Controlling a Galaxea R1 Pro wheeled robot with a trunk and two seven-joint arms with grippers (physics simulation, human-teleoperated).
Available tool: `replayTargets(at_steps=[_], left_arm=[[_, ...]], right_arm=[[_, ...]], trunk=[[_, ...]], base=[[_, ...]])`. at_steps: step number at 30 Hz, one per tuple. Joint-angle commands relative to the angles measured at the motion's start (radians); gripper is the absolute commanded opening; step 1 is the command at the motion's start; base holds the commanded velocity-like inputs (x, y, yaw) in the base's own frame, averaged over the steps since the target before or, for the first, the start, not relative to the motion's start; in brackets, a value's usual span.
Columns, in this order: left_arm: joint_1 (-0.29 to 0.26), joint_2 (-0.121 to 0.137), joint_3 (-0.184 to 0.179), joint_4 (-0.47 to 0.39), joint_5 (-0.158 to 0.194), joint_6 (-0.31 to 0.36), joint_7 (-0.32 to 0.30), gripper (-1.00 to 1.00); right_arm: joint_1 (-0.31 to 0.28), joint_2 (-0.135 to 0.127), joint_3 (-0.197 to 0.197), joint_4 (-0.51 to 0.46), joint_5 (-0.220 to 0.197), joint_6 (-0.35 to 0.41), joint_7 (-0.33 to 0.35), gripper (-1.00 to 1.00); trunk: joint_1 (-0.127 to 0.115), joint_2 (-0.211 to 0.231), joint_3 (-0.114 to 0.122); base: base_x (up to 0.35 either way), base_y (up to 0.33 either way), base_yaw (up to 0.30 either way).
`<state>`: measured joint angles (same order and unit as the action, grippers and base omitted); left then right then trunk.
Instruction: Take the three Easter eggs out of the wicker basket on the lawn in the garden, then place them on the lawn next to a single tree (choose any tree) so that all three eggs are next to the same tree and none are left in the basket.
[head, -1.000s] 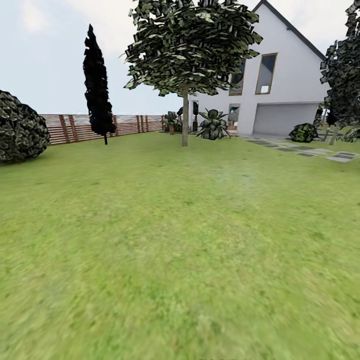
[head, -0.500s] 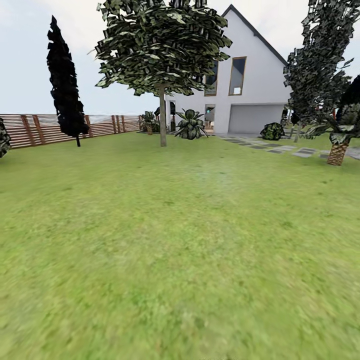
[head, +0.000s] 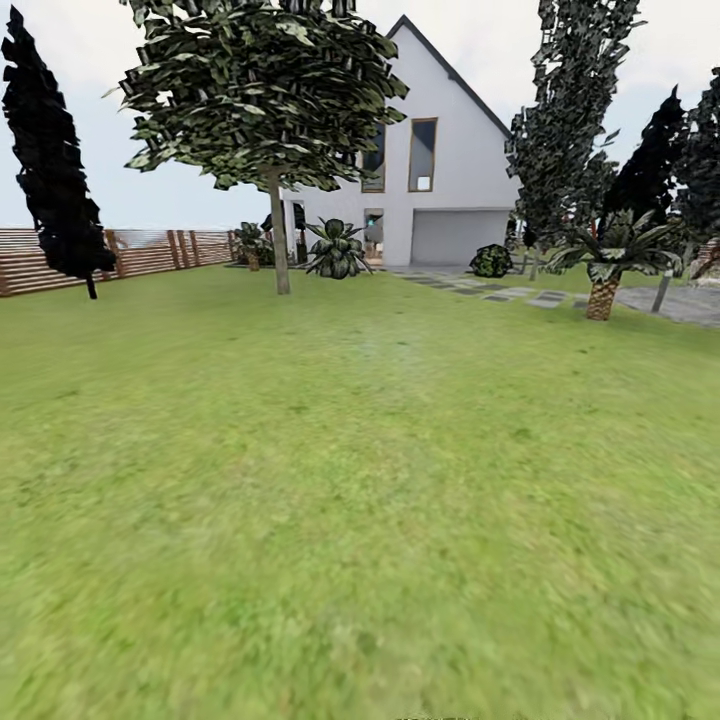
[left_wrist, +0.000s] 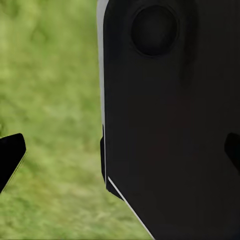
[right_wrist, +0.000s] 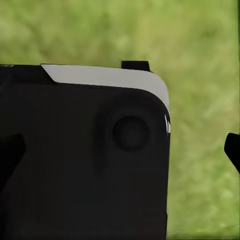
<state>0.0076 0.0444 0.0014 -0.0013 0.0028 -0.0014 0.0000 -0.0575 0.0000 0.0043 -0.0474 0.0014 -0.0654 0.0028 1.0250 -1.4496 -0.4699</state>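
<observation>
The lawn (head: 360, 480) is spreading wide and flat from the foot of the head view up to the garden's far edge. Taking the tree (head: 262, 110) as the landmark: its pale trunk is standing on the grass well up the lawn and left of the middle, under a crown of dark mottled leaves. To the left of the tree a black conifer (head: 50, 160) is rising at the picture's border, with a slatted wooden fence (head: 150, 252) running behind it and closing that side of the garden. Behind the tree and to its right a white house (head: 430, 180) with a grey garage door is standing; a spiky shrub (head: 336, 250) is sitting just right of the trunk, near the house wall. Farther right of the tree, grey stepping stones (head: 520, 295) are lying across the grass, and beyond them a palm (head: 605, 265) with a scaly brown trunk is standing, a tall dark-leaved tree (head: 570, 120) rising between it and the house. Between the camera and the tree the grass is lying open.

In the left wrist view the left gripper (left_wrist: 120, 150) is showing two dark fingertips at opposite borders, spread wide, with a large dark robot body panel (left_wrist: 170, 125) sitting between them over blurred grass. In the right wrist view the right gripper (right_wrist: 120, 152) is likewise spread, its fingertips far apart, with a dark, white-edged panel (right_wrist: 85, 160) in between. Neither is gripping anything.
</observation>
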Motion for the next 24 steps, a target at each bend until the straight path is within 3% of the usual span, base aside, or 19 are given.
replayTargets(at_steps=[1,24], left_arm=[[0.0,0.0,0.0,0.0,0.0,0.0,0.0,1.0],[0.0,0.0,0.0,0.0,0.0,0.0,0.0,1.0]], right_arm=[[-0.001,0.0,0.0,0.001,0.0,-0.004,0.0,1.0],[-0.001,0.0,0.001,0.003,0.0,-0.004,0.0,1.0]], trunk=[[0.0,0.0,-0.001],[0.0,0.0,-0.001]], base=[[0.0,0.0,-0.294],[0.0,0.0,-0.294]])
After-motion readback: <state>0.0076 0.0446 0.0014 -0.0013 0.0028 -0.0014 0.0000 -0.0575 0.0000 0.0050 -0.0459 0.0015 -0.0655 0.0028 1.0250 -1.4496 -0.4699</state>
